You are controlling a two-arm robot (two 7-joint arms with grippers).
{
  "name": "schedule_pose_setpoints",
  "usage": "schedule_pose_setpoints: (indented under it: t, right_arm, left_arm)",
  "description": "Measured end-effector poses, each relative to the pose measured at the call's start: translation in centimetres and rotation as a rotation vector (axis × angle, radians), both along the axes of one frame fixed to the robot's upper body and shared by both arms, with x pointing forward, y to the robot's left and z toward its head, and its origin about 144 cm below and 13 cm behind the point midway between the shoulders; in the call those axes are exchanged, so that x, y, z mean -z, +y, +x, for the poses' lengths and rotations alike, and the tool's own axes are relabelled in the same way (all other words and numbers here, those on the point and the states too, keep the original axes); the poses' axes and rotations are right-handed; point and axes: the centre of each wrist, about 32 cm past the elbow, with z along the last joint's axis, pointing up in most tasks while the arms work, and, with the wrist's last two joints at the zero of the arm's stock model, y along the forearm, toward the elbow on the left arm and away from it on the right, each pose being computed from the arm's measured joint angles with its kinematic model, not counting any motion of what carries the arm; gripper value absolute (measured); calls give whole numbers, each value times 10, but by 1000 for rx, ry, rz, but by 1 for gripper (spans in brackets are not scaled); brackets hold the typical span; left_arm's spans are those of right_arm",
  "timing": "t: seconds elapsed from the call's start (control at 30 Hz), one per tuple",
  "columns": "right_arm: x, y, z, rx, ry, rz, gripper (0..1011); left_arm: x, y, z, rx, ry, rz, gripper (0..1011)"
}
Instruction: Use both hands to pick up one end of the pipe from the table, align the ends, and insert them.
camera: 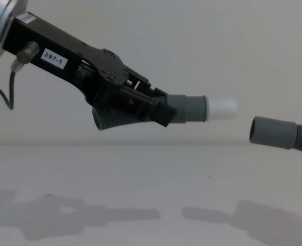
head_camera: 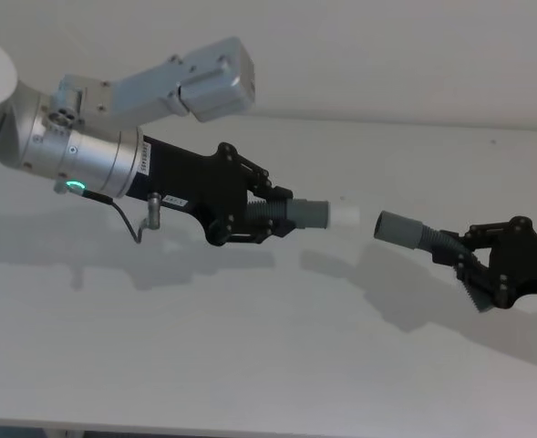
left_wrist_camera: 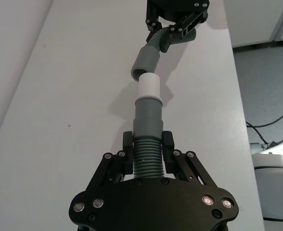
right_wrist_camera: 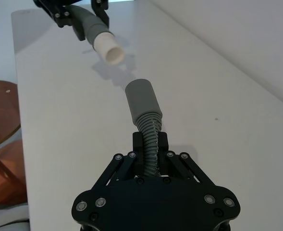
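Partly behind left gripper [left_wrist_camera: 148, 142] fingers [left_wrist_camera: 168, 144], the ribbed pipe [left_wrist_camera: 147, 160].

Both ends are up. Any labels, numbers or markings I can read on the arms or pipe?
"297-1": white label on the left hand's black body, chest view.
Two small white stickers on the same arm, head view: too small to read.
Pipe: no markings visible.

ahead of spigot tip [head_camera: 344, 215]: open gap, then socket cuff [head_camera: 397, 228], slightly lower | under spigot tip: free air above table [head_camera: 250, 365] | behind spigot tip: left gripper [head_camera: 277, 214] on pipe [left_wrist_camera: 148, 156] blocks
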Motion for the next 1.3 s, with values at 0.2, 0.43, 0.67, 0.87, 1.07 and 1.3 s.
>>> schedule_pose_setpoints:
  t: [0.2, 0.43, 0.67, 0.87, 1.07, 1.3]
  right_arm:
    - [-2, 0, -1, -17, -4, -10, 162]
    - [-3, 0, -2, -27, -6, -16, 162]
    - [-3, 0, -3, -34, -8, -20, 162]
    - [-3, -1, -3, -36, -7, -22, 162]
    - [-4, -1, -3, -34, -9, -24, 162]
    - [-5, -2, -2, -33, -10, -20, 162]
  left_arm:
    - [0, -4, 3, 31, 21, -1, 342]
    - [1, -8, 5, 54, 37, -4, 342]
    - [1, -8, 6, 53, 37, -5, 342]
    - [0, -8, 5, 44, 25, 2, 342]
    - [-2, -8, 6, 42, 7, 16, 342]
    - [-2, -9, 9, 48, -2, 35, 342]
